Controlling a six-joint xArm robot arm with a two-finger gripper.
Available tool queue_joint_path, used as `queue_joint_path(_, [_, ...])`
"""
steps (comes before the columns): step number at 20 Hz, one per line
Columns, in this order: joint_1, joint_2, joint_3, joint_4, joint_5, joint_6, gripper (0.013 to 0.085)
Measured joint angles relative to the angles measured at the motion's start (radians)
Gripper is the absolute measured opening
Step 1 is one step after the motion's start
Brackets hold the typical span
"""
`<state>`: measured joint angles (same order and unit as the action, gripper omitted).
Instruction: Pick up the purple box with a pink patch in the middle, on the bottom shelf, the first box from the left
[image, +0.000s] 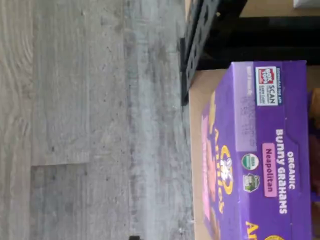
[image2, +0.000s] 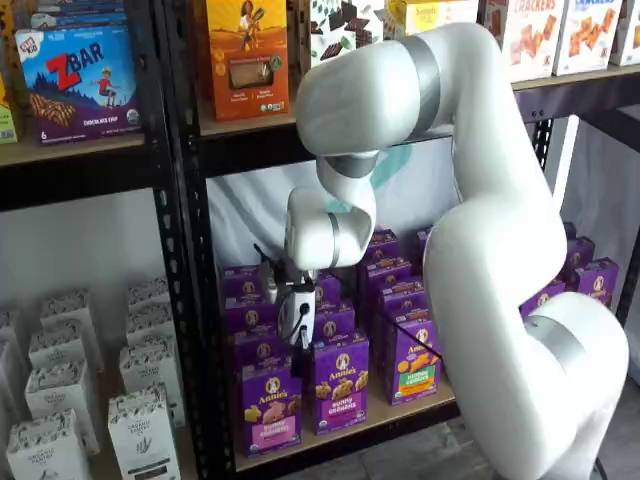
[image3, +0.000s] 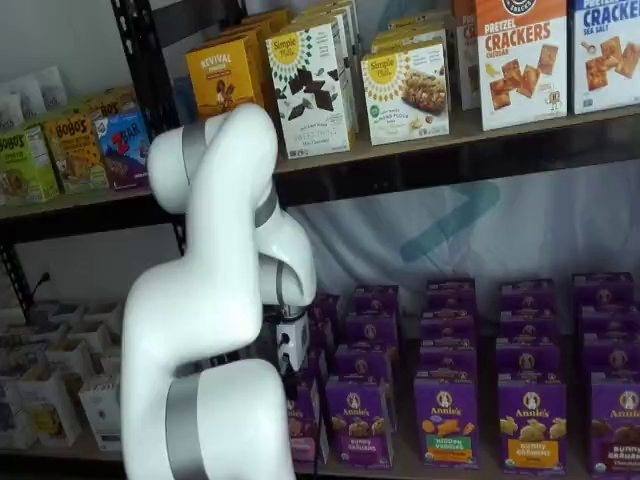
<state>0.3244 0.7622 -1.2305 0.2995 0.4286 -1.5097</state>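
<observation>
The purple box (image2: 270, 407) stands upright at the left front of the bottom shelf (image2: 400, 416), with a pink band across its lower front. In the wrist view I see its top (image: 272, 160), printed "Bunny Grahams Neapolitan", on the tan board (image: 198, 100). My gripper (image2: 299, 366) hangs low beside the box. Its black fingers show side-on, so no gap can be judged. In a shelf view the arm hides part of the box (image3: 304, 428).
More purple Annie's cartons fill the shelf: one with a purple label (image2: 341, 392) beside the box, one with a green-orange patch (image2: 413, 366), and rows behind. A black rack post (image2: 188, 300) stands left of the box. White cartons (image2: 60, 400) fill the left rack. Grey floor (image: 75, 120) lies below.
</observation>
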Motion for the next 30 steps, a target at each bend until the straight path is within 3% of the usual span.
queue_joint_path(5, [0.005, 0.045, -0.036, 0.021, -0.033, -0.015, 0.085])
queue_joint_path(17, [0.007, 0.147, -0.134, -0.039, -0.044, 0.04, 0.085])
queue_joint_path(30, [0.01, 0.233, -0.226, -0.165, 0.002, 0.158, 0.085])
